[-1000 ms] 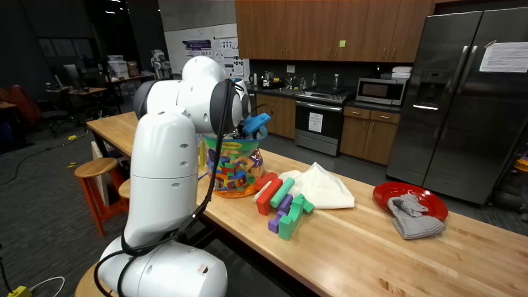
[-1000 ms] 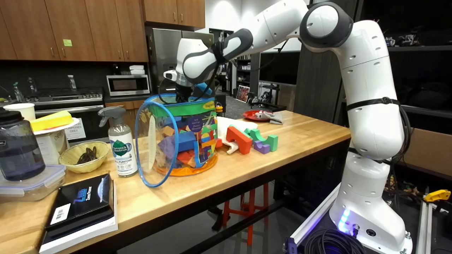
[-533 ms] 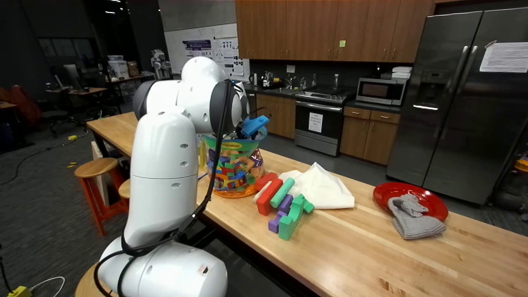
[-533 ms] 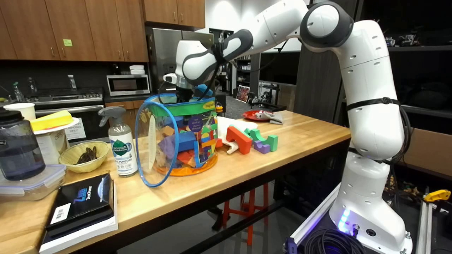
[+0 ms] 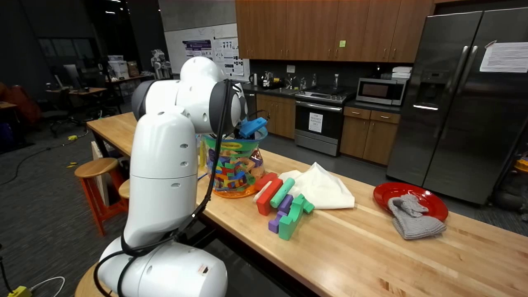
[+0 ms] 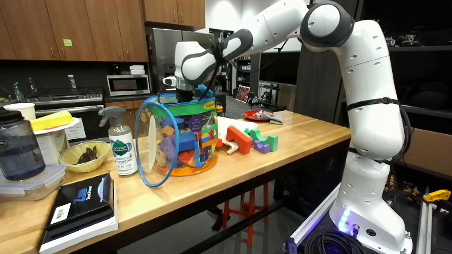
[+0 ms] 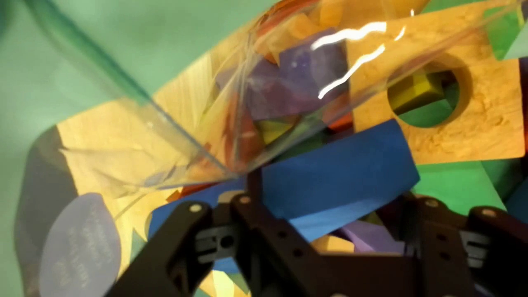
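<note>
My gripper (image 7: 333,187) is open, its fingers wide apart in the wrist view. A blue block (image 7: 338,177) lies beneath and between the fingers among other blocks; I cannot tell whether the fingers touch it. A tan block with a round hole (image 7: 437,140) and a green block (image 7: 458,185) lie close by. In an exterior view the dark gripper (image 6: 184,95) reaches down into the mouth of a clear bag with a green band (image 6: 187,109). The bag, full of coloured blocks, also shows in an exterior view (image 5: 233,145). The fingertips are hidden in both exterior views.
Beside the bag lie a red block (image 5: 269,196), a green cylinder (image 5: 282,192), purple and green arches (image 5: 291,218) and a white cloth (image 5: 321,187). A red plate (image 5: 383,191) holds a grey cloth. A spray bottle (image 6: 123,148) stands near the bag's open lid (image 6: 140,155).
The wrist and gripper have moved slightly down, lower into the bag. The bag, the blocks on the table and the other objects look unmoved.
</note>
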Controlling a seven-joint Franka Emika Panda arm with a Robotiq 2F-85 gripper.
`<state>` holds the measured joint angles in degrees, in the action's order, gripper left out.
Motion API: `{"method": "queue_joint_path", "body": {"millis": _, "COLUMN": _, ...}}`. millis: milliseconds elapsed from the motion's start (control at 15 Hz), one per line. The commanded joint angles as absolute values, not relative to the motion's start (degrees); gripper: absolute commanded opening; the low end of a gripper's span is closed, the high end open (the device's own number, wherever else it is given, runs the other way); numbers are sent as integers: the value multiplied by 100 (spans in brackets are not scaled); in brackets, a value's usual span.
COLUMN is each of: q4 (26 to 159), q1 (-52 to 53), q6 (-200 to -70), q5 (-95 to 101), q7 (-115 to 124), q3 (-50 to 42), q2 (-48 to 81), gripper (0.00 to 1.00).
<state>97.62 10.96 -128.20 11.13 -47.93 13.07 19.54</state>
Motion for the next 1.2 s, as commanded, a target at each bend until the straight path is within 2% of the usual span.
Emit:
{"method": "queue_joint_path", "body": {"millis": 0, "q4": 9785, "q1": 1073, "q6": -12683, "q5": 1125, "q7": -4844, "q3": 1307, "q2": 1874, "gripper": 36}}
{"method": "queue_joint_path", "body": {"millis": 200, "q4": 9773, "q1": 1075, "q6": -12693, "q5": 1159, "q7": -4833, "q3": 1291, "q2": 1878, "gripper": 18}}
{"method": "queue_joint_path", "body": {"millis": 467, "q4": 9751, "q1": 1069, "q6": -12709, "q5": 1174, "q7": -4848, "q3": 1280, "q2": 1875, "gripper": 9}}
{"method": "queue_joint_path", "body": {"millis": 1133, "q4": 9262, "q1": 755, "q6": -12696, "q5": 641, "q7": -5362, "q3": 1312, "q2": 1694, "gripper": 7}}
